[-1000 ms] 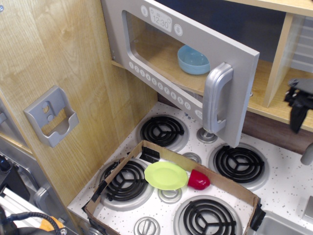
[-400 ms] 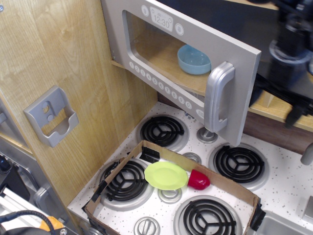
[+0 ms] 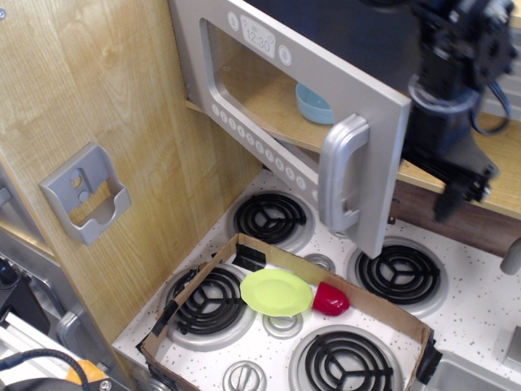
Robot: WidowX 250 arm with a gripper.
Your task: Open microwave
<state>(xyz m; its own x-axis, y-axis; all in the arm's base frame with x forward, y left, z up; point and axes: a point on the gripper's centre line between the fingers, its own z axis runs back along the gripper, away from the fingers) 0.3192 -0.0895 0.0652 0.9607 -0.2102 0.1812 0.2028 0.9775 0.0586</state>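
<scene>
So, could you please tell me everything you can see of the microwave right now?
The microwave looks like grey plastic, built into a wooden cabinet above the stove. Its door stands partly open, hinged at the left, with a wide window, a clock display reading 12:30, a row of small round white buttons along the lower edge, and a chunky silver vertical handle. A blue bowl sits inside on the wooden floor. The robot arm stands behind the door's free edge; contact cannot be told.
</scene>
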